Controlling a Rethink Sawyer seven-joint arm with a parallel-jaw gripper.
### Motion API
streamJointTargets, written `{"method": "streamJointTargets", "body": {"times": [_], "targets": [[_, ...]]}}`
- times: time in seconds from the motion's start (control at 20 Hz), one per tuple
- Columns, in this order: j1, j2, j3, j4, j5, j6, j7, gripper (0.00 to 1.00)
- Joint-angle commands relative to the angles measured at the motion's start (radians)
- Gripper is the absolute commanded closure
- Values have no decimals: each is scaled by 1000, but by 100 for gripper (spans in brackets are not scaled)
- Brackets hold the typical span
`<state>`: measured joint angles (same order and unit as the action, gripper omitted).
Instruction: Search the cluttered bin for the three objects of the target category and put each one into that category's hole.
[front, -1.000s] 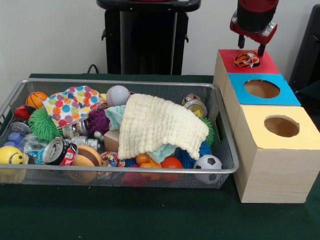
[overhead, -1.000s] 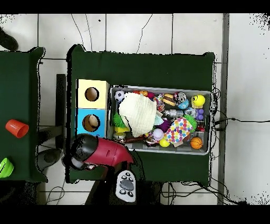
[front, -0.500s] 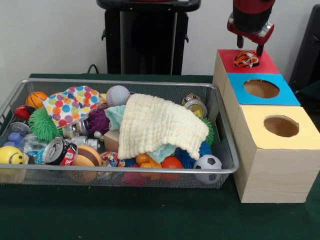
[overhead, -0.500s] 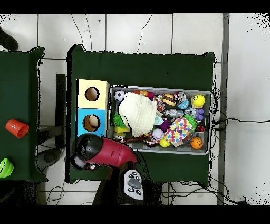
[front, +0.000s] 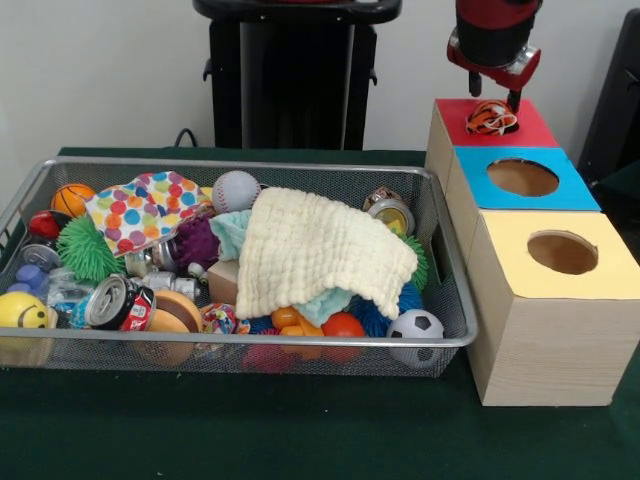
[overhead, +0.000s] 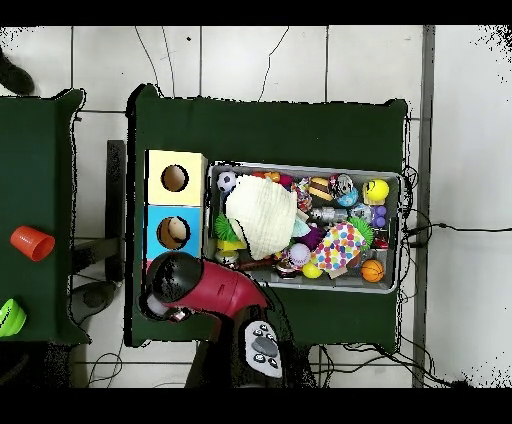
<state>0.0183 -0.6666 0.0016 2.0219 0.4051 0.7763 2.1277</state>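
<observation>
An orange, black-striped toy figure (front: 493, 117) sits in the round hole of the red-topped wooden box (front: 532, 130) at the back right. My gripper (front: 497, 92) hangs just above it, open and empty. In the overhead view the arm's red head (overhead: 180, 282) covers that box and the gripper. The wire mesh bin (front: 250, 340) is full of clutter. An orange toy (front: 290, 320) peeks from under the cream cloth (front: 320, 250) near the bin's front rim. No yellow duck shows clearly.
The blue-topped box (front: 565, 192) and the yellow-topped box (front: 600, 270) stand in a row in front of the red one. The bin (overhead: 395, 285) also holds a polka-dot cloth (front: 145, 205), cans, spiky balls and sports balls. An orange cup (overhead: 32, 242) stands on a side table.
My gripper has kept its height above the red box and drifted slightly left in the front view. The striped toy stays in the hole.
</observation>
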Motion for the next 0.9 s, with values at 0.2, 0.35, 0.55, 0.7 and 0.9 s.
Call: {"method": "streamJointTargets", "body": {"times": [0.2, 0.35, 0.55, 0.7, 0.9], "targets": [[-2, -21, -136, -118, -162, 11, 132, 0], [15, -32, -144, -140, -172, 37, 160, 0], [41, -64, -169, -182, -180, 107, 205, 0], [51, -64, -186, -229, -195, 165, 218, 0], [51, -7, -162, -199, -157, 46, 210, 0]]}}
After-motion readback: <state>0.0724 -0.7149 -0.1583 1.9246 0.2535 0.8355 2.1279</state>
